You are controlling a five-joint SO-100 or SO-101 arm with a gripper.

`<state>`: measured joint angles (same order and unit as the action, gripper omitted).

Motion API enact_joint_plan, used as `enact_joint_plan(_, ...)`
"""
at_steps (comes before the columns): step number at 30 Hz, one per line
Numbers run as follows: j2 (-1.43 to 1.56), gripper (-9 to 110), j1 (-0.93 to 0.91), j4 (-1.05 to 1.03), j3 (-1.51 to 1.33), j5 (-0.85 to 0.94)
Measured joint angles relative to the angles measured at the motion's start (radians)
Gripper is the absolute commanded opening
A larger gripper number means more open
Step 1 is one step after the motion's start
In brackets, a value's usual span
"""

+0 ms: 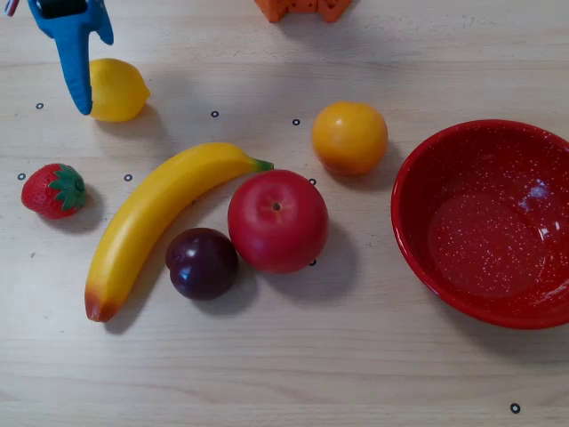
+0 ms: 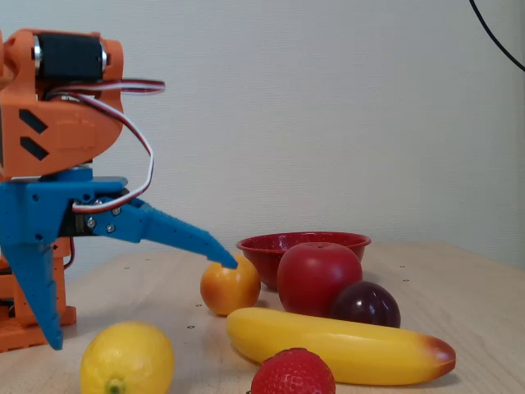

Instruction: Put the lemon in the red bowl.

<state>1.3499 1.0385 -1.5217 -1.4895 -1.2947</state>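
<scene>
Your blue gripper [image 2: 135,300] stands wide open over the lemon [image 1: 116,89], which sits on the table [image 1: 284,374] at the upper left of the overhead view, one finger [image 1: 78,71] overlapping its left edge in that view. The red bowl [image 1: 418,178] lies well apart at the right edge, with the banana [image 1: 151,222], red apple [image 1: 277,221], plum [image 1: 204,262] and orange fruit [image 1: 349,137] between them.
</scene>
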Motion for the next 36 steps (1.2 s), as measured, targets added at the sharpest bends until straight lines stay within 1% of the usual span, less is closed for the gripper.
enact_joint_plan(8, 0.000, 69, 0.026, 0.103, -0.052, 0.000)
enact_joint_plan(17, 0.000, 68, 0.025, 0.112, -0.075, 0.000)
enact_joint_plan(36, 0.000, 68, 0.023, 0.250, -0.187, 0.000)
